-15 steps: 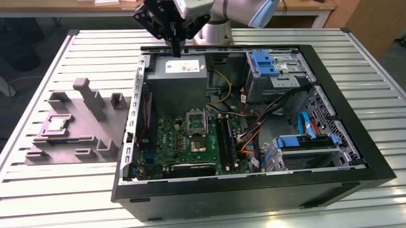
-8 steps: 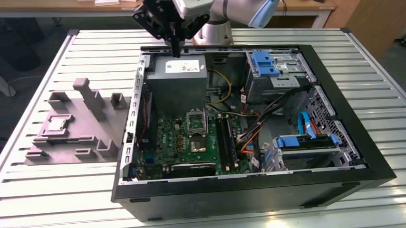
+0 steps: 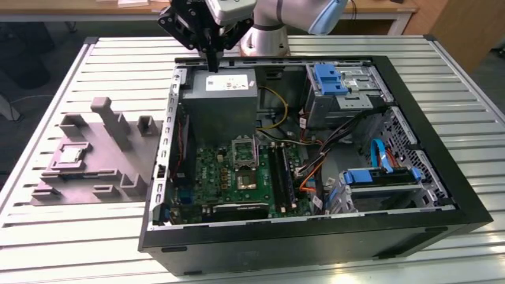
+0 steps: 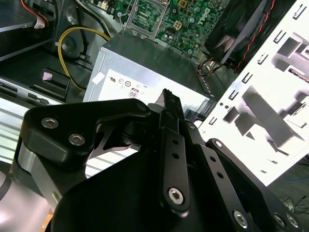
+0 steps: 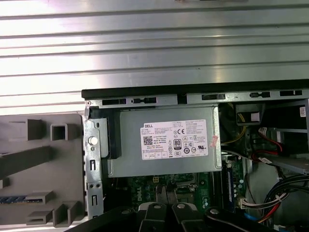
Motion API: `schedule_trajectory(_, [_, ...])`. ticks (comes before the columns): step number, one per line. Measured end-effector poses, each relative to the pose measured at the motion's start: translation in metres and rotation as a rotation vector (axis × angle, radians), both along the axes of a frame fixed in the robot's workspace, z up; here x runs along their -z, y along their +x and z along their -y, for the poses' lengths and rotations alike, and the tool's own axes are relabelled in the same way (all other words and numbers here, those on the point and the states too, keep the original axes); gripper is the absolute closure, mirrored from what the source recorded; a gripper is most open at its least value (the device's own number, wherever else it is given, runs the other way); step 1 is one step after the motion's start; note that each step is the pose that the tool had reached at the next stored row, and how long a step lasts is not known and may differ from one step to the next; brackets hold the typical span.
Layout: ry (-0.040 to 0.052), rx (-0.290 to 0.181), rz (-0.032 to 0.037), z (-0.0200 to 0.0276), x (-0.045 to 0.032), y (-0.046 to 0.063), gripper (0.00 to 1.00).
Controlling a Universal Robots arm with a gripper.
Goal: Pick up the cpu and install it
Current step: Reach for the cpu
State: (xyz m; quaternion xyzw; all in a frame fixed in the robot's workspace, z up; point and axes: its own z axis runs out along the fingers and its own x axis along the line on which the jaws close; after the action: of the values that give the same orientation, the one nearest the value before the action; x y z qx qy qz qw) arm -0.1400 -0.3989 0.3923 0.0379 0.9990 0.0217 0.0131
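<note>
Table: bare slatted aluminium table [image 3: 71, 236] carries everything; its ribs run across the first wrist view [image 5: 145, 43] beyond the case
Computer case: black computer case [image 3: 316, 236] lies on its side with the panel off and the inside facing up
Tray: grey moulded tray [image 3: 79, 183] with upright posts sits on the table just beside the case, on the exterior view's left; part of it also shows in the first wrist view [image 5: 43, 193]
Cpu: small pale square cpu [image 3: 70, 155] lies flat in a recess of the tray, outside the case and well apart from the gripper
Motherboard: green motherboard [image 3: 221, 171] lines the floor of the case, with the silver socket frame [image 3: 243, 151] on it just below the power supply
Power supply: grey power supply [image 3: 225, 103] with a white label fills the case's corner nearest the arm, and is seen from above in the first wrist view [image 5: 164, 159]
Arm: silver arm [image 3: 272, 23] stands on the table behind the case
Gripper: black gripper [image 3: 213, 64] points down above the power supply, near the case's rear wall, touching nothing
Pincer state: tips pressed together with nothing between them, clearest in the second wrist view [image 4: 167, 95]
Cable: yellow cable [image 4: 72, 43] loops beside the power supply
</note>
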Motion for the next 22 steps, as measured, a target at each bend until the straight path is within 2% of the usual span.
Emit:
schedule_trajectory(20, [0.0,0.0,0.0,0.0,0.0,-0.005,0.89])
schedule_trajectory(22, [0.0,0.0,0.0,0.0,0.0003,-0.01,0.89])
